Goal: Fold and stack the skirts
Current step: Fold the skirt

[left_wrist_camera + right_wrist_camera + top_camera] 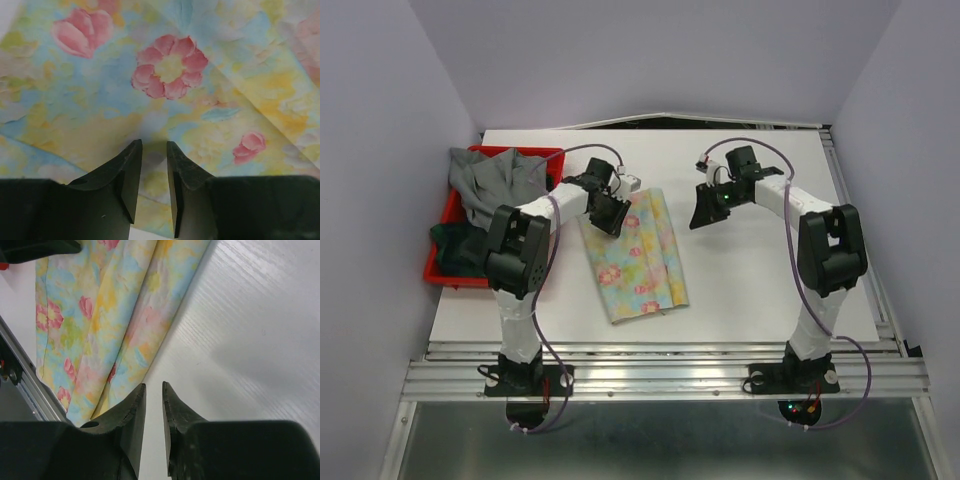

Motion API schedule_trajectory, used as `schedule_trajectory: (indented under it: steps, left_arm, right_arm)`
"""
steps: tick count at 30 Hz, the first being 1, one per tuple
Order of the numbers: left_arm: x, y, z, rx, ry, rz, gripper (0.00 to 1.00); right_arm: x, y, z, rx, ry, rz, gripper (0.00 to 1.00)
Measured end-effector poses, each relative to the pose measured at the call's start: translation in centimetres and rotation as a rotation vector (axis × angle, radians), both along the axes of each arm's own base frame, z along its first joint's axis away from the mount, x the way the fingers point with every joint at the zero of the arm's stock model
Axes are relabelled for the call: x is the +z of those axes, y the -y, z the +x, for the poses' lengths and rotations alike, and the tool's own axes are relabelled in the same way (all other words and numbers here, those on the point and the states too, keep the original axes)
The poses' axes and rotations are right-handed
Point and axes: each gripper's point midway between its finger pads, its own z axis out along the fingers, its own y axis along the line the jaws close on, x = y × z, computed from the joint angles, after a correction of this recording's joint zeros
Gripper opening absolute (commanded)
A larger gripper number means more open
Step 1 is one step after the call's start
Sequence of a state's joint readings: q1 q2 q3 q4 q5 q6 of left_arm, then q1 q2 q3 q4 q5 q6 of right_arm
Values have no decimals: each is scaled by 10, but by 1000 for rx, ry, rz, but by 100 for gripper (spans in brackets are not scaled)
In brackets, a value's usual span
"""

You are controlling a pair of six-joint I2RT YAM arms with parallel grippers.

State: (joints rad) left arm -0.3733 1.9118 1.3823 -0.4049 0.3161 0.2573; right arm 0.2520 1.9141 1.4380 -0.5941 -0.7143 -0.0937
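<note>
On the table [770,280] in the top view, the floral skirt [638,262] lies as a long folded strip. The left gripper [610,213] hangs over its far left corner and the right gripper [703,212] sits apart over bare tabletop. A grey skirt [490,185] and a dark skirt [455,243] are still piled in the red bin [438,272].

Left wrist: the left gripper [154,175] has its fingers pulled nearly together, just a sliver between them and no cloth visibly pinched. The floral skirt [170,70] right below is pastel yellow-blue with pink flowers and soft creases.

Right wrist: the right gripper [154,410] is drawn together the same way and holds nothing. The floral skirt [100,325] shows layered folds beside the pale table [240,315].

My guess is it's thin, light and floppy, so I'd pinch a corner or hem edge, never the middle.
</note>
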Motion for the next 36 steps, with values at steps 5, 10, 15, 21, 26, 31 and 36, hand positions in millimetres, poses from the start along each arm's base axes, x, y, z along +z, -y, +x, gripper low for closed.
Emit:
schedule_trajectory:
  steps: [5, 10, 15, 21, 26, 31, 36]
  left_arm:
    - [-24, 16, 9, -47, -28, 42, 40]
    - [-28, 41, 43, -141, 41, 70, 41]
    - [-31, 67, 58, -281, 116, 117, 41]
    - [-29, 108, 53, -488, 215, 154, 41]
    - [-27, 120, 52, -585, 275, 168, 43]
    - [-21, 109, 58, -542, 267, 150, 44]
    - [19, 100, 51, -409, 246, 82, 87]
  right_arm:
    - [-7, 1, 2, -28, -35, -2, 25]
    - [-11, 17, 3, -79, -55, 5, 25]
    - [-19, 42, -5, -147, -100, 2, 26]
    - [-34, 45, -35, -186, -210, 38, 35]
    - [-58, 38, -69, -234, -353, 95, 35]
    - [-70, 27, -86, -315, -448, 196, 37]
    - [-67, 15, -91, -366, -478, 282, 49]
